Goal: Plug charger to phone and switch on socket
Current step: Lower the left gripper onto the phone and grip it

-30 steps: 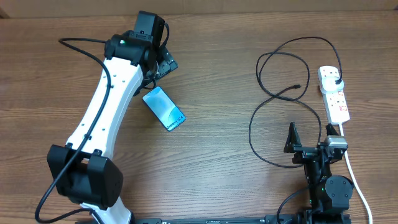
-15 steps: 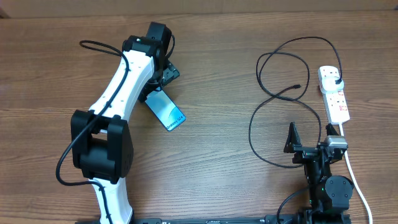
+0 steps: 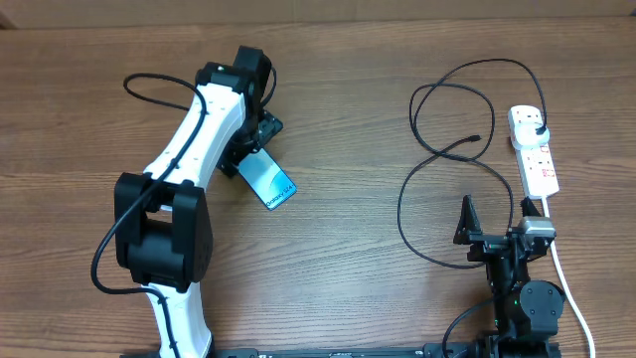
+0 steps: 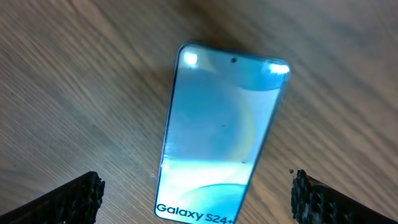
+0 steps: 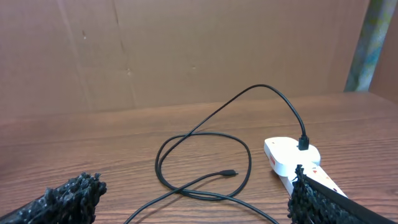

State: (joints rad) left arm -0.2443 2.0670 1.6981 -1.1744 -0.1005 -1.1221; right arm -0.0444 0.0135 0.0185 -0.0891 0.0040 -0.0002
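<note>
The phone lies flat on the wooden table, light blue screen up, with "Galaxy S24+" text at one end; it fills the left wrist view. My left gripper hovers over the phone's far end, open, a finger on each side of the phone. The charger cable loops on the right, its connector tip lying free and its black plug in the socket. My right gripper is open and empty near the front edge, short of the cable.
The socket's thick white cord runs to the front right past my right arm's base. A brown cardboard wall stands behind the table.
My left arm has swung its elbow right and brought the gripper down and closer over the phone's far end. The phone, cable and right arm have not moved.
</note>
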